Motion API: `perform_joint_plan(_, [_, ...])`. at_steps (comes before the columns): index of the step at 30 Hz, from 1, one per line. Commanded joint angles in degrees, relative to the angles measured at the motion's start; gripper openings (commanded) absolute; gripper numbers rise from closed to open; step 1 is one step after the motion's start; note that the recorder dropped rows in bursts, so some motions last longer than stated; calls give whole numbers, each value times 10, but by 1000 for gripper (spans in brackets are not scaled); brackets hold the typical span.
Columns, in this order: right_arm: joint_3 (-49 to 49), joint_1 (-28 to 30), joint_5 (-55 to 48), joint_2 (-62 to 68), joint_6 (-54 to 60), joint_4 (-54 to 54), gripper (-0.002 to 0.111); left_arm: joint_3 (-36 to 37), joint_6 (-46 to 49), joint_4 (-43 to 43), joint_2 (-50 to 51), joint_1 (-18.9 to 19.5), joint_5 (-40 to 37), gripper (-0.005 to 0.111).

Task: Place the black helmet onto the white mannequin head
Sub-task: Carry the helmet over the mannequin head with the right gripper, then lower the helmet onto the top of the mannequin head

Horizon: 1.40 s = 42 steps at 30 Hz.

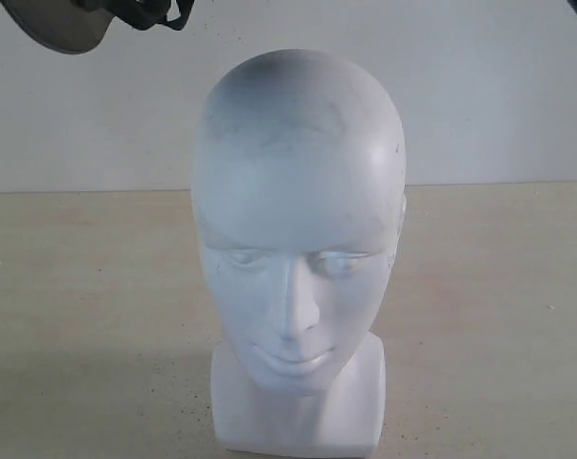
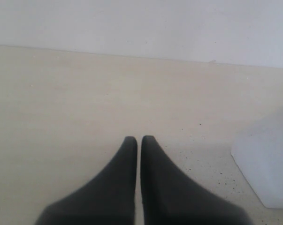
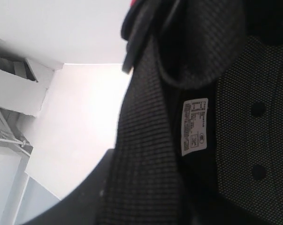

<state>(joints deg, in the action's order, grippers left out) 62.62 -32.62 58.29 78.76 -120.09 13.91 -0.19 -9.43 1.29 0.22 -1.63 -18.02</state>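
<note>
white printed label (image 3: 194, 126) on black helmet (image 3: 235, 93) lining; print too small to read, perhaps logo at one end.

Surroundings as you saw them: a pale, faintly grained table (image 1: 77, 287) filled the lower scene and met a plain white wall (image 1: 97, 115) along a straight edge behind it. Fine dark specks (image 2: 211, 176) were scattered over part of the table. Your right wrist view also caught white boxy panels (image 3: 19, 89), too blurred to identify.
</note>
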Motion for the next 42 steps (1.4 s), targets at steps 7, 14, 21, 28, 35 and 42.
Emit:
perform_joint_plan(7, [7,1,96,20,-1,-26,0,2,3,-2,-2,-2,-2,4])
perform_joint_plan(14, [-70,1,117,19,-1,-77,0,2,3,-2,-2,-2,-2,4])
perform_joint_plan(21, [-94,1,117,19,-1,-81,0,2,3,-2,-2,-2,-2,4])
perform_joint_plan(28, [-94,1,117,19,-1,-85,0,2,3,-2,-2,-2,-2,4])
perform_joint_plan(35, [-94,1,117,19,-1,-81,0,2,3,-2,-2,-2,-2,4])
perform_joint_plan(42, [-121,9,117,2,-1,-81,0,2,3,-2,-2,-2,-2,4])
